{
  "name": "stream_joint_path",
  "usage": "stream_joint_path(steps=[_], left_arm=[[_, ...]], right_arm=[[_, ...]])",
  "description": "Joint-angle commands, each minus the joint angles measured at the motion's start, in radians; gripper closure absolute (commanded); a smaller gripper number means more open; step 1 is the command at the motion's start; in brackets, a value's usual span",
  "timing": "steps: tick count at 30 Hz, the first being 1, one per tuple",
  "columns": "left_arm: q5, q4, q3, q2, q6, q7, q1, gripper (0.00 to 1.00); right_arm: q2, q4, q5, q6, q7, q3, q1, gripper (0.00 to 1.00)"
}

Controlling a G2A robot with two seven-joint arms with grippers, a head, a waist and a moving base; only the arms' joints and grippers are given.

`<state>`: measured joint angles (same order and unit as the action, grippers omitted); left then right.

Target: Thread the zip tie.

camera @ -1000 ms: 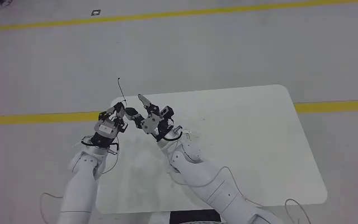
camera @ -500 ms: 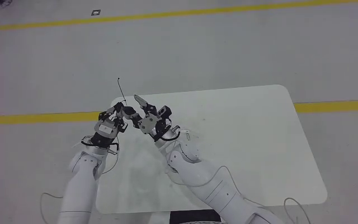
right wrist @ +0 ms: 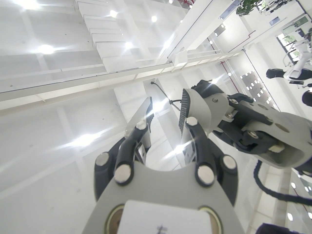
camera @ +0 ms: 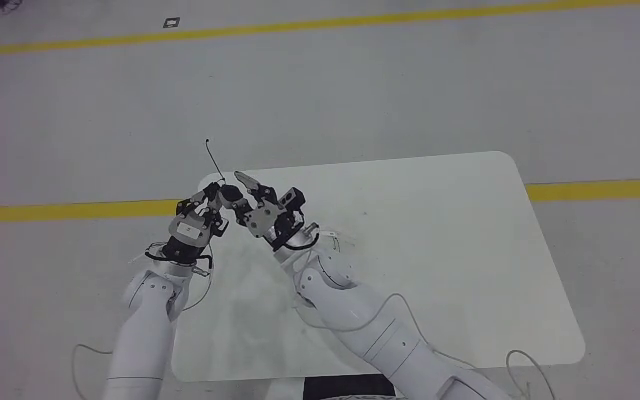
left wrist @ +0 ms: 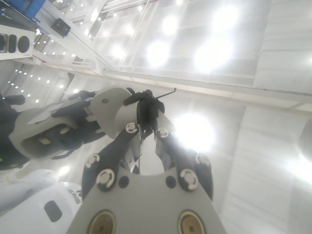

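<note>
A thin black zip tie point(camera: 213, 158) stands up over the white table's point(camera: 430, 250) far left corner. My left gripper point(camera: 216, 197) is shut on its lower part. In the left wrist view the zip tie point(left wrist: 146, 109) is pinched between the fingertips, with a short end jutting out sideways. My right gripper point(camera: 241, 187) sits right beside the left one, open. In the right wrist view the zip tie point(right wrist: 162, 93) runs between the spread fingers point(right wrist: 147, 112), close to the ridged pad on the far side. The left gripper point(right wrist: 243, 127) shows just behind that pad.
Both grippers hang above the table's far left corner, near its edge. The table top stretches out to the right of the arms. Yellow lines point(camera: 300, 25) cross the grey floor beyond, and a small dark square point(camera: 172, 22) lies there.
My right gripper has shifted left, closer to the left gripper and the zip tie. The zip tie's upper tip has leaned slightly left. The left arm has barely moved.
</note>
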<state>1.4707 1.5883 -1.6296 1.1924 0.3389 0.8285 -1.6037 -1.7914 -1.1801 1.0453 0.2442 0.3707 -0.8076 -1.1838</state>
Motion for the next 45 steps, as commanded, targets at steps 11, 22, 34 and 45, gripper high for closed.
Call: stream_joint_path(steps=[11,22,34,45], left_arm=[[0.0,0.0,0.0,0.0,0.0,0.0,0.0,1.0],[0.0,0.0,0.0,0.0,0.0,0.0,0.0,1.0],[0.0,0.0,0.0,0.0,0.0,0.0,0.0,1.0],[0.0,0.0,0.0,0.0,0.0,0.0,0.0,1.0]], right_arm=[[-0.006,0.025,0.007,-0.003,0.007,0.005,0.016,0.88],[-0.003,0.056,-0.074,0.0,0.0,-0.001,0.023,1.0],[0.025,0.074,-0.258,-0.008,-0.05,-0.048,-0.014,1.0],[0.041,0.067,-0.321,-0.032,-0.08,-0.083,-0.047,1.0]])
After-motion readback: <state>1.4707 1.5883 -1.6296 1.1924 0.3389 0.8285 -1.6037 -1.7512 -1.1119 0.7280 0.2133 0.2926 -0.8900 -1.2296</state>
